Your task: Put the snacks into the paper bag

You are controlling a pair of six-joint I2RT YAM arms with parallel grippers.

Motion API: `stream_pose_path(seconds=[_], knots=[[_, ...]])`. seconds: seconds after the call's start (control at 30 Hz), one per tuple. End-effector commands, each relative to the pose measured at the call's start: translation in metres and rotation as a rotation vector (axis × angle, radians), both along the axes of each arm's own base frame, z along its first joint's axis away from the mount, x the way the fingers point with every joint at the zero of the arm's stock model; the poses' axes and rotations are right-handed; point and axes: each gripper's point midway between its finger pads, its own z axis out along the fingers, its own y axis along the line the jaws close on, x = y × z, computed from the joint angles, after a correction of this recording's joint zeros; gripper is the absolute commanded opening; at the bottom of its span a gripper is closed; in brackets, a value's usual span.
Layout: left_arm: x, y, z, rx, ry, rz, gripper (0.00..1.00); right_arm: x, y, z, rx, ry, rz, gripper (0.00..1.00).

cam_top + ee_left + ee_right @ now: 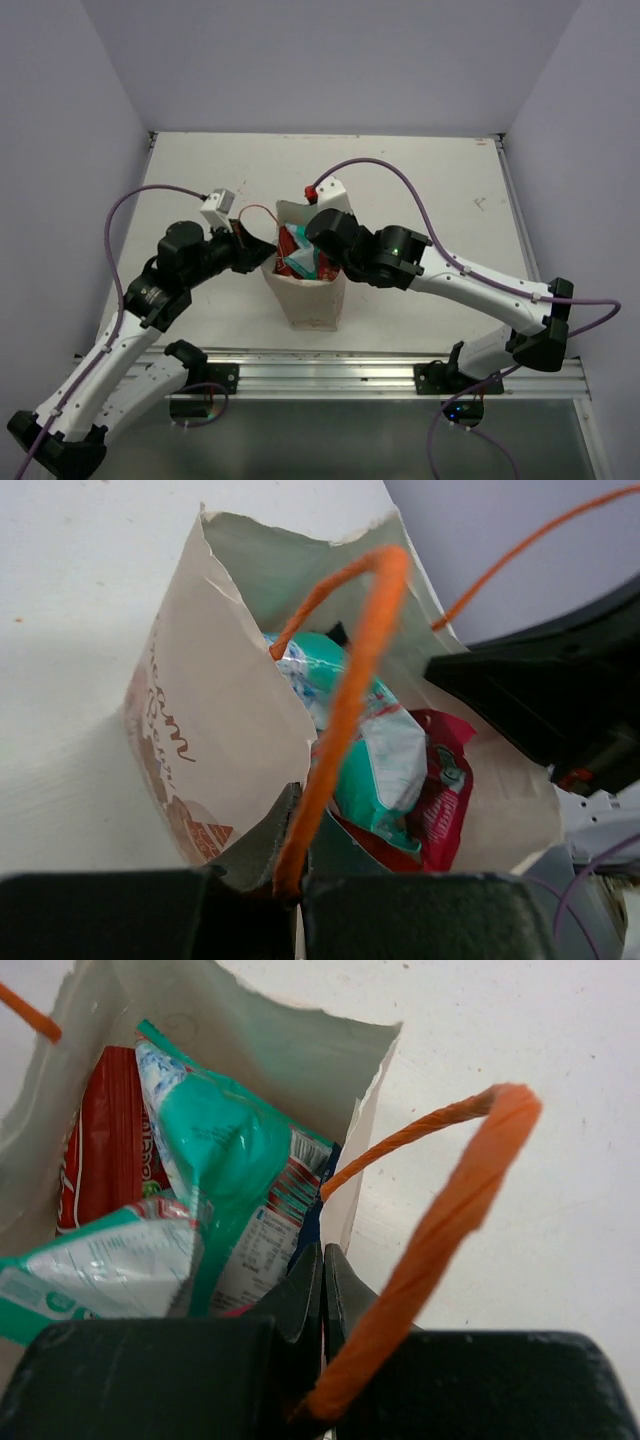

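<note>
The tan paper bag (312,297) stands upright near the middle of the table's near edge. Inside it lie a teal-and-white packet (215,1150), a red packet (105,1150) and a sliver of a dark blue packet (318,1215). The teal packet (375,750) and red packet (445,790) also show in the left wrist view. My left gripper (297,815) is shut on the bag's left rim, and an orange handle (350,670) rises from between its fingers. My right gripper (322,1275) is shut on the right rim, with the other orange handle (440,1210) between its fingers. The other packets are hidden.
The white table (420,180) stretches behind and to both sides of the bag. A metal rail (330,375) runs along the near edge. Purple-grey walls close in the left, right and back.
</note>
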Motion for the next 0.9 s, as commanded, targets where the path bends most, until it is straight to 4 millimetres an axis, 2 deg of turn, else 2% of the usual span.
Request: stream_pose_path(seconds=[0.0, 0.1, 0.3, 0.43, 0.47, 0.5, 0.53, 0.57, 0.6, 0.7, 0.8, 0.83, 0.87], knots=[[-0.003, -0.035, 0.051, -0.106, -0.163, -0.061, 0.00, 0.009, -0.005, 0.020, 0.092, -0.052, -0.060, 0.00], [-0.011, -0.047, 0.053, -0.088, -0.170, -0.071, 0.00, 0.012, -0.010, 0.016, 0.084, -0.052, -0.077, 0.00], [-0.014, -0.051, 0.049, -0.089, -0.159, -0.075, 0.00, 0.011, -0.019, 0.011, 0.084, -0.048, -0.095, 0.00], [-0.012, -0.046, 0.050, -0.072, -0.168, -0.050, 0.00, 0.010, -0.026, 0.005, 0.082, -0.041, -0.111, 0.00], [-0.011, -0.044, 0.053, -0.069, -0.176, -0.043, 0.01, 0.010, -0.027, 0.005, 0.086, -0.042, -0.117, 0.20], [-0.012, -0.043, 0.054, -0.055, -0.179, -0.046, 0.20, 0.010, -0.028, 0.005, 0.091, -0.043, -0.118, 0.35], [-0.008, -0.038, 0.058, -0.053, -0.193, -0.016, 0.30, 0.009, -0.029, 0.010, 0.104, -0.051, -0.117, 0.47], [-0.006, -0.036, 0.067, -0.061, -0.213, 0.001, 0.41, 0.010, -0.030, 0.013, 0.116, -0.056, -0.122, 0.67], [-0.006, -0.034, 0.073, -0.058, -0.235, 0.003, 0.55, 0.009, -0.032, 0.018, 0.124, -0.063, -0.124, 0.74], [-0.005, -0.033, 0.092, -0.060, -0.274, 0.002, 0.68, 0.008, -0.042, 0.044, 0.164, -0.094, -0.140, 0.83], [-0.007, -0.033, 0.117, -0.093, -0.306, 0.001, 0.70, 0.004, -0.060, 0.064, 0.181, -0.111, -0.186, 0.87], [-0.008, -0.029, 0.125, -0.104, -0.322, 0.013, 0.70, 0.003, -0.066, 0.080, 0.216, -0.124, -0.205, 0.87], [-0.007, -0.019, 0.145, -0.122, -0.353, 0.058, 0.70, 0.002, -0.076, 0.089, 0.246, -0.138, -0.252, 0.87]])
